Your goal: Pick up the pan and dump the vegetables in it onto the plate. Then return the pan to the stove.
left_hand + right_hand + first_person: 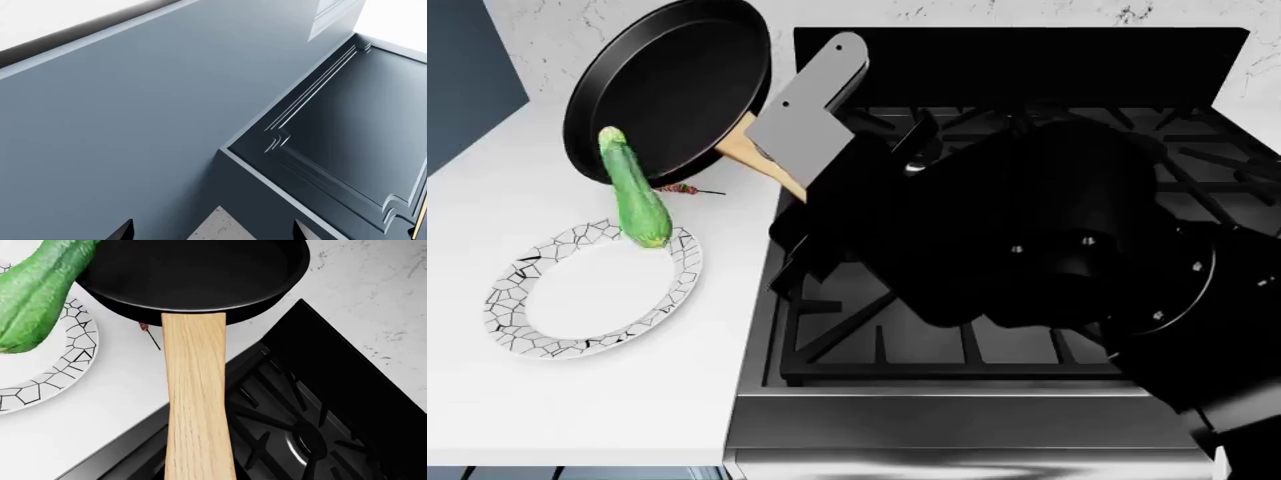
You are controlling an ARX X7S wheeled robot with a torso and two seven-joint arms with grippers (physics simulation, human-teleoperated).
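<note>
The black pan [674,85] hangs steeply tilted over the counter's back, its rim low toward the plate. My right gripper [811,200] is shut on its wooden handle [197,400]; the fingers are hidden under the arm. The green vegetable [637,195] slides out over the pan's rim, its lower end still in the air above the white mosaic-edged plate [521,310]. In the right wrist view the pan [193,270], the vegetable [37,295] and the plate [73,355] all show. The stove [961,350] lies under my right arm. My left gripper [213,232] is open, facing blue cabinets.
A tiny red-brown skewer item [687,190] lies on the white counter [601,400] under the pan. A blue cabinet side [461,60] bounds the counter's left. The stove grates [313,405] lie beside the handle. The left wrist view shows a panelled cabinet door [347,125].
</note>
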